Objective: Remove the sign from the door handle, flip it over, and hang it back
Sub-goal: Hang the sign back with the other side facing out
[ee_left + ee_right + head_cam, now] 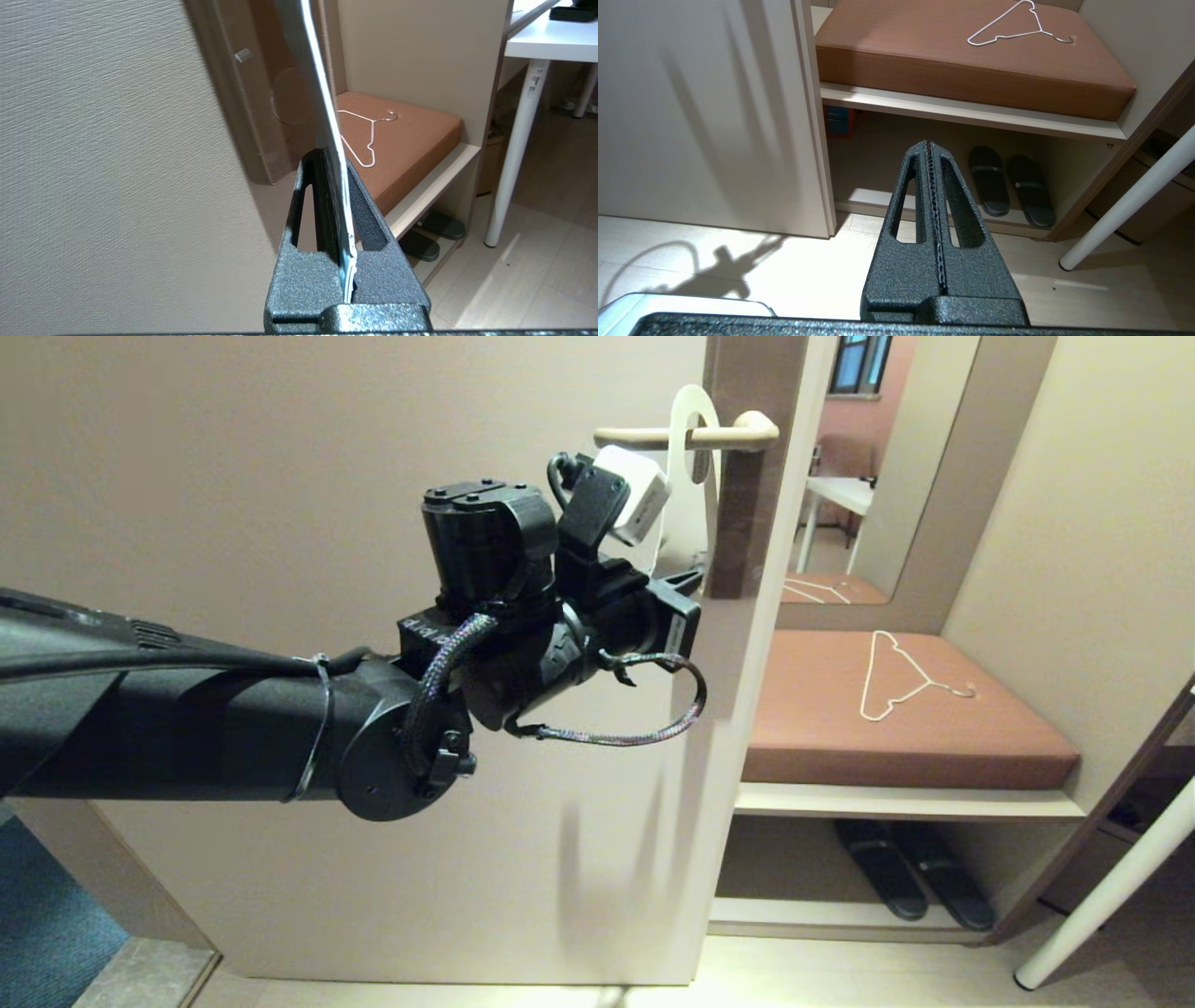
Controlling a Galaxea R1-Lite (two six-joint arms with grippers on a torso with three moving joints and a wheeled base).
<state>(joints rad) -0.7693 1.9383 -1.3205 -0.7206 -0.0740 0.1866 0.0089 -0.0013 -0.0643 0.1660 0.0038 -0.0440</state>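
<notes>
The sign (686,527) hangs with its oval hole around the beige door handle (644,437), its white face towards me. My left gripper (689,581) reaches to the door and is shut on the sign's lower part. In the left wrist view the sign (322,93) stands edge-on, pinched between the two fingers of the left gripper (332,158), with a trace of blue on the side towards the door. My right gripper (928,143) is shut and empty, held low above the floor, out of the head view.
The beige door (280,476) fills the left. Right of its edge is a bench with a brown cushion (840,728) and a white wire hanger (901,677). Black slippers (910,882) lie beneath. A white table leg (1111,887) slants at the far right.
</notes>
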